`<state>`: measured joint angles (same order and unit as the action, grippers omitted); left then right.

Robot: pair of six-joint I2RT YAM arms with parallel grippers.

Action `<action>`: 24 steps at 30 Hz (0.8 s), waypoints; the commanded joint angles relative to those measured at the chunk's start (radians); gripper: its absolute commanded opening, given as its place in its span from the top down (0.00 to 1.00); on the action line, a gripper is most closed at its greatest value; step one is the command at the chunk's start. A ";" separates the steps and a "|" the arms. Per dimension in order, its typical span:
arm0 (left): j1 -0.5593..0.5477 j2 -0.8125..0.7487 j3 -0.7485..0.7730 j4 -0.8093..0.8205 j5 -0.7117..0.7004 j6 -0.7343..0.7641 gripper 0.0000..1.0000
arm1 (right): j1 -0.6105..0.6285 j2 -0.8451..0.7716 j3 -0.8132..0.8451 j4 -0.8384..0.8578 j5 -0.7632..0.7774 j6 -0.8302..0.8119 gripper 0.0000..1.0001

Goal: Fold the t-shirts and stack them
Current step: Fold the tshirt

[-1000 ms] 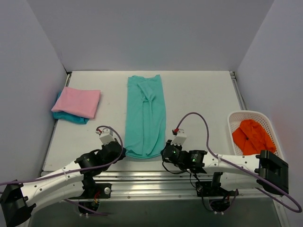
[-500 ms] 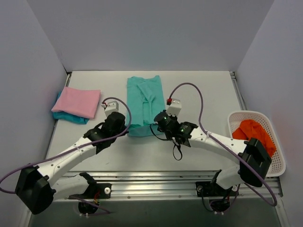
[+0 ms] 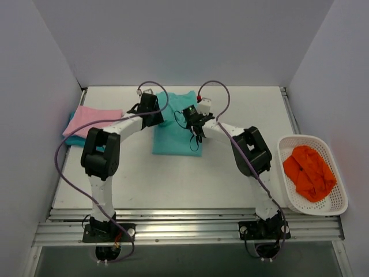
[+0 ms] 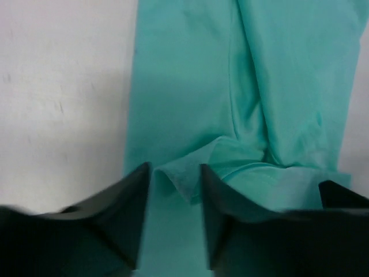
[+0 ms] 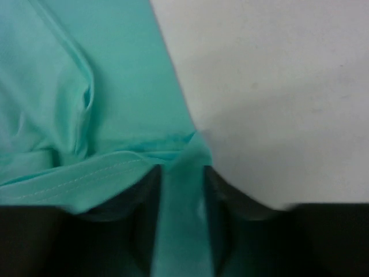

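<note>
The mint-teal t-shirt lies at the back middle of the table, folded in half lengthwise, its near end doubled back over its middle. Both arms reach far out over it. My left gripper hovers at the folded hem's left corner, jaws apart, with a loose fold of hem between them. At the hem's right corner my right gripper also stands open, a strip of cloth lying in the gap. The pink t-shirt rests folded on the darker turquoise one at the left.
A white mesh basket at the table's right edge holds an orange cloth. Grey walls close in the back and both sides. The left arm's links cross over part of the pink shirt.
Both grippers carried the shirt's near hem from the front edge part of the way to the far end, cutting its length by about a third. Both have gone from shut on the hem to open.
</note>
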<state>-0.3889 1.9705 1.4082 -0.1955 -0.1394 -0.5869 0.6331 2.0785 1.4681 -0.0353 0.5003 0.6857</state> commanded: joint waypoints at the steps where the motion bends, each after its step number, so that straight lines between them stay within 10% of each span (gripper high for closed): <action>1: 0.062 0.135 0.237 -0.072 0.069 0.045 0.50 | -0.053 0.139 0.217 -0.028 -0.003 -0.092 0.21; 2: 0.065 0.146 0.257 -0.084 0.058 0.048 0.32 | -0.058 0.152 0.245 -0.034 -0.005 -0.101 0.00; 3: 0.071 0.149 0.268 -0.085 0.058 0.047 0.02 | -0.067 0.160 0.267 -0.044 -0.008 -0.118 0.00; 17: 0.087 -0.378 -0.257 0.037 -0.102 -0.070 0.06 | 0.011 -0.449 -0.201 -0.015 0.175 -0.008 0.00; 24: 0.055 -0.538 -0.690 0.302 0.001 -0.188 0.06 | 0.094 -0.722 -0.685 0.262 -0.063 0.141 0.00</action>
<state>-0.3138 1.4429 0.8536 -0.0528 -0.1951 -0.7029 0.6960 1.3647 0.9413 0.1116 0.5488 0.7349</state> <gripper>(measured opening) 0.940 0.998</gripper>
